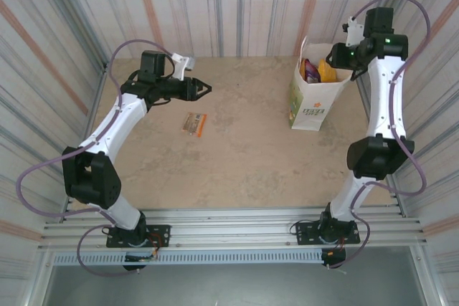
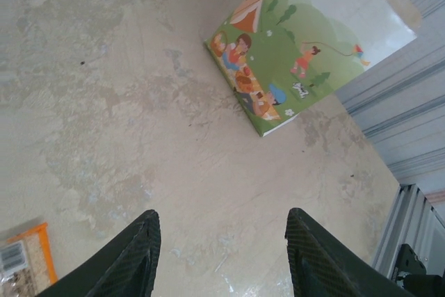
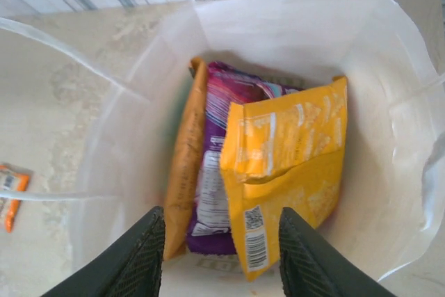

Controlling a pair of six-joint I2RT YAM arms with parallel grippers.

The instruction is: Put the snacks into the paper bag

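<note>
Your right gripper [image 3: 219, 222] hangs spread and empty over the mouth of the white paper bag [image 3: 292, 26], which stands upright near the far right corner of the table [image 1: 244, 170]. Inside it, glossy flat snacks stand on edge: a yellow packet [image 3: 292, 151], a purple packet [image 3: 222, 172] and an orange packet [image 3: 182, 172]. Your left gripper [image 2: 222, 222] is spread too, holding nothing, above the mottled beige surface, with a small orange-edged bar [image 1: 194, 123] lying flat nearby.

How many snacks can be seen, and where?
4. Three stand in the paper bag: an orange packet, a purple packet, a yellow packet. One small bar lies on the table. Others may be hidden in the bag.
</note>
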